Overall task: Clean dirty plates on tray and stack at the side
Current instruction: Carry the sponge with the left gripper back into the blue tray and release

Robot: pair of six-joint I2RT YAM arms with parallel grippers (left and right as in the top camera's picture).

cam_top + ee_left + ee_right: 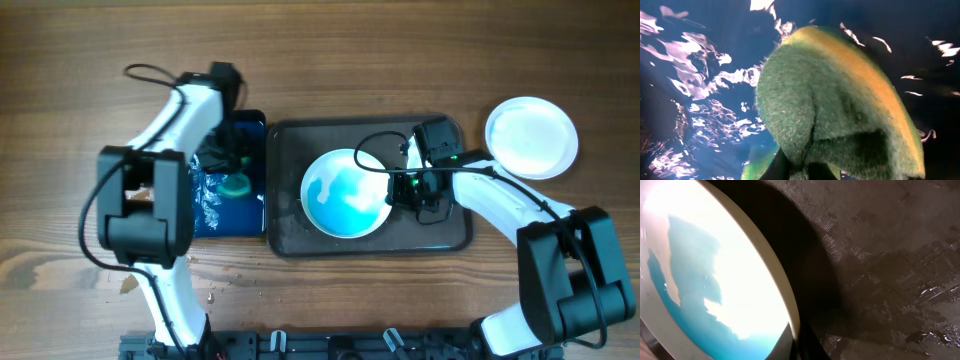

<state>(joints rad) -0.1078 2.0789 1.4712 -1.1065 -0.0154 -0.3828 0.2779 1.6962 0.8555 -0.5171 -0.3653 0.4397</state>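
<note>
Wooden worktop (330,300), looks like sponge-wetting step: right pincer (400,187) clamps the rim of the blue-washed plate (345,193) on the grey tray (440,235), left pincer (232,165) grips the sponge (840,100) over the blue tray (250,125), so next the sponge likely needs carrying across to the plate.

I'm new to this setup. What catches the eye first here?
A white plate washed bright blue sits on the grey tray, the right gripper pinching its rim. Left of it, the left gripper holds a green sponge over a wet dark blue tray. A clean plate lies top right.
</note>
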